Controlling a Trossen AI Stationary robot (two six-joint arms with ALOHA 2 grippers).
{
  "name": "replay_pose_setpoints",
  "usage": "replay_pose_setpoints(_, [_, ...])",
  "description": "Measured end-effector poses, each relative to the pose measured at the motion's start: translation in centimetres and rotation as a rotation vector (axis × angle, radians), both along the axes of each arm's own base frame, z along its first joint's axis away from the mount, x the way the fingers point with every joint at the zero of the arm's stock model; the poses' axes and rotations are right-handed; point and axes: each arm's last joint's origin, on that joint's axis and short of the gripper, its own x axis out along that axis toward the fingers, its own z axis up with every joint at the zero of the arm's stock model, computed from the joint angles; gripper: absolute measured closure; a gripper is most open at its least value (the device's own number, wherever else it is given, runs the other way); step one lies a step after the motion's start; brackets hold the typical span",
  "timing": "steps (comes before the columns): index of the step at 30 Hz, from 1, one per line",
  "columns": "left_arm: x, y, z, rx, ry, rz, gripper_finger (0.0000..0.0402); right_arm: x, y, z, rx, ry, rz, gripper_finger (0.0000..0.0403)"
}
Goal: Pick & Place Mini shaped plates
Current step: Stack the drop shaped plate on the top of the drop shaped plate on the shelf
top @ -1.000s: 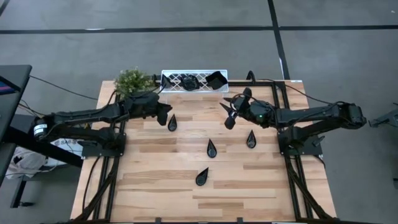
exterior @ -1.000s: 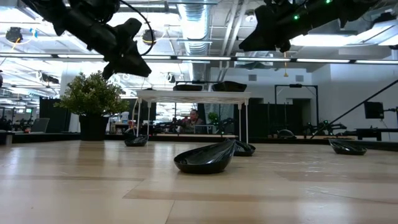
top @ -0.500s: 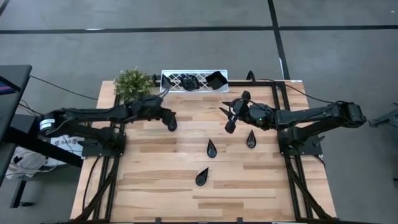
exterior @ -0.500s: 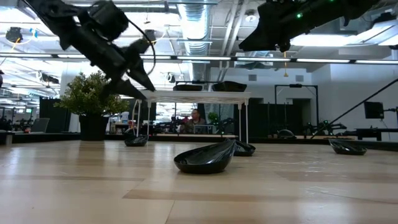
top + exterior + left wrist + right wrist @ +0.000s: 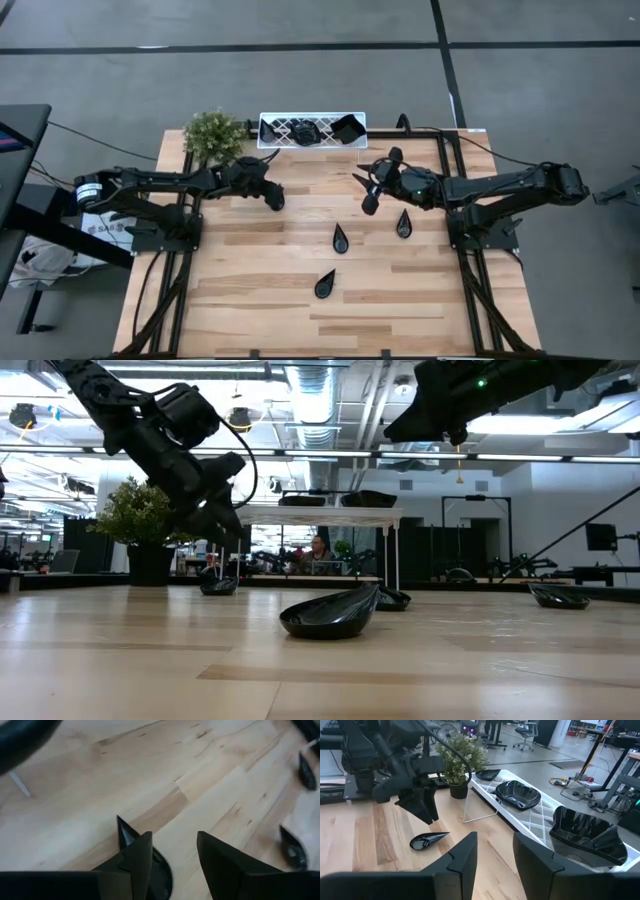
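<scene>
Mini shaped plates, black teardrops, scattered on the wooden table in front of the white tray, three more already in it. Left gripper, fingers apart, lowered over the plate nearest the potted plant, seemingly to grasp it. Right gripper raised beside the tray, fingers parted, empty. Behind, an open workshop.

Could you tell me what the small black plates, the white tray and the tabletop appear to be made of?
Black plates: glossy, with bright highlights and crisp moulded edges; probably plastic or glazed ceramic.
White tray: matte white openwork lattice on thin legs; likely plastic, possibly painted metal.
Tabletop: light wood planks with visible grain and joints, smooth satin finish.
</scene>
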Motion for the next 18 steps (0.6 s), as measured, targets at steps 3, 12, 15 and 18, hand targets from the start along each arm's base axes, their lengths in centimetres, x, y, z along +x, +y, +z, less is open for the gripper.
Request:
replay_pose_setpoints(3, [-0.6, -0.1, -0.6, 0.022, 0.057, -0.006, 0.0251, 0.0, 0.0, 0.0, 0.006, -0.003, -0.001, 0.0282])
replay_pose_setpoints(12, [-2.5, -0.2, -2.4, -0.028, 0.116, 0.057, 0.0253, 0.0, 0.0, 0.0, 0.007, -0.003, 0.002, 0.0282])
replay_pose_setpoints(15, [-2.6, -0.3, -2.5, -0.032, 0.12, 0.052, 0.0256, 0.0, 0.0, 0.0, 0.007, -0.003, 0.002, 0.0282])
replay_pose_setpoints(18, [-2.5, -0.3, -2.5, -0.03, 0.115, 0.049, 0.0256, 0.0, 0.0, 0.0, 0.007, -0.003, 0.002, 0.0282])
